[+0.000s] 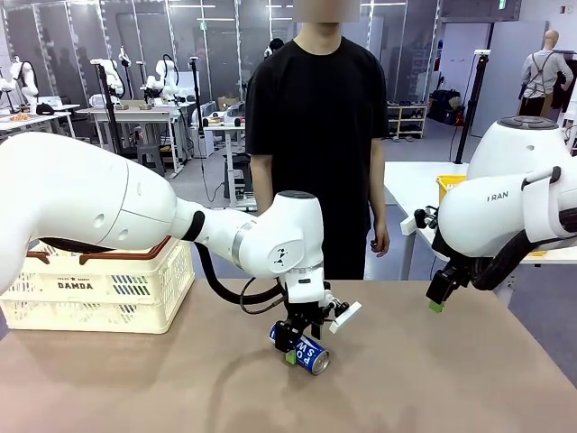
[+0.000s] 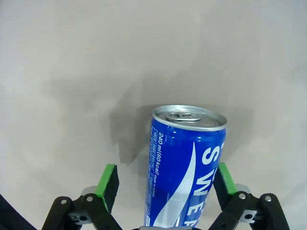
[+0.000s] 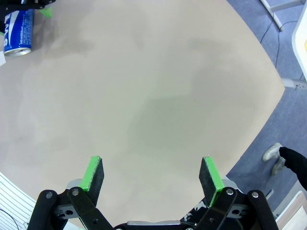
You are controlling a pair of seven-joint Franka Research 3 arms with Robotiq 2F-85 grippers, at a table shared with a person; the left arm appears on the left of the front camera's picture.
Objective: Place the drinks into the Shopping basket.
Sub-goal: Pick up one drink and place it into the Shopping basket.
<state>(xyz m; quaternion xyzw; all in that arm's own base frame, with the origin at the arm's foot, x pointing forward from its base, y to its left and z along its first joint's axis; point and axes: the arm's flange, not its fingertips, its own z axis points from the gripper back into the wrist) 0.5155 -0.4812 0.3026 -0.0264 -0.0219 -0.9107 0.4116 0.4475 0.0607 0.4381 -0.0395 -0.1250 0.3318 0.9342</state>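
The left gripper [image 2: 165,184] brackets 1 can [image 2: 184,167], jaws wide, ungripped. Rigid, slick, light; squeeze mid-body. Right gripper [image 3: 151,175] gapes empty.

front faces person, wrists downward, sharing can [image 2: 184,167]

Blue-and-white can [image 2: 184,167], silver top; cream basket [image 1: 108,293], brown rim.

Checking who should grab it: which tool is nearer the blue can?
Left. The left tool straddles the blue can, open. The right tool hangs open, off toward the table's right side.
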